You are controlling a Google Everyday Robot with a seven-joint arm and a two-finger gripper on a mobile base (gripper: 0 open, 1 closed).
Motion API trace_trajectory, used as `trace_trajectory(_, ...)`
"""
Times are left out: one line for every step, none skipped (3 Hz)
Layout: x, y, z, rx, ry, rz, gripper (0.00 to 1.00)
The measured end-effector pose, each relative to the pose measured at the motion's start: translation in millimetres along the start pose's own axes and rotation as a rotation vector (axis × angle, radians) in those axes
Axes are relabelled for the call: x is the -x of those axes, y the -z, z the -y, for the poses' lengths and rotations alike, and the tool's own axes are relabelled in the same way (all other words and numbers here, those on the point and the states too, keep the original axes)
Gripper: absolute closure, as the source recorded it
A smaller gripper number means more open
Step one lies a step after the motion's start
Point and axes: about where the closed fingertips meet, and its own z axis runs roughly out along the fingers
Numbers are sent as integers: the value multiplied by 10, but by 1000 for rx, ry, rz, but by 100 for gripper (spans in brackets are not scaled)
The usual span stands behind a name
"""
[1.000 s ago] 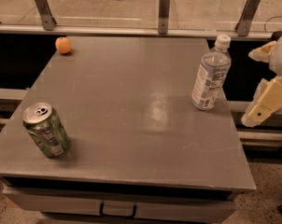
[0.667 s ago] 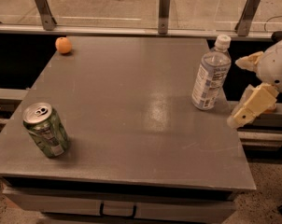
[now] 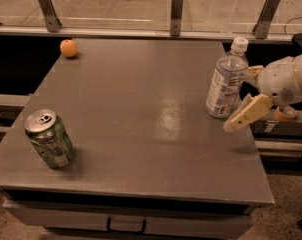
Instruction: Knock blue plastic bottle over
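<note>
The blue plastic bottle (image 3: 225,83) is clear with a white cap and a pale blue-and-white label. It stands upright near the right edge of the grey table (image 3: 141,114). My gripper (image 3: 240,100) is just right of the bottle, at label height. It is open: one tan finger (image 3: 247,115) reaches down-left by the bottle's base, and the other shows beside the bottle's shoulder. I cannot tell whether a finger touches the bottle.
A green soda can (image 3: 49,139) stands at the table's front left. An orange (image 3: 68,48) lies at the back left corner. A railing with metal posts (image 3: 176,6) runs behind the table. A roll of tape (image 3: 286,113) lies on a ledge at the right.
My gripper has moved left from beyond the table's right edge to right beside the bottle. The bottle, can and orange have not moved.
</note>
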Motion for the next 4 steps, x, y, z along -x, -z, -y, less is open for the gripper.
trace_trajectory(120, -263, 12, 43, 2, 98, 0)
trace_trajectory(410, -499, -65, 90, 26, 172, 0)
trace_trajectory(828, -775, -211, 142, 65, 219, 0)
trace_trajectory(1215, -1038, -340, 184, 98, 238, 0)
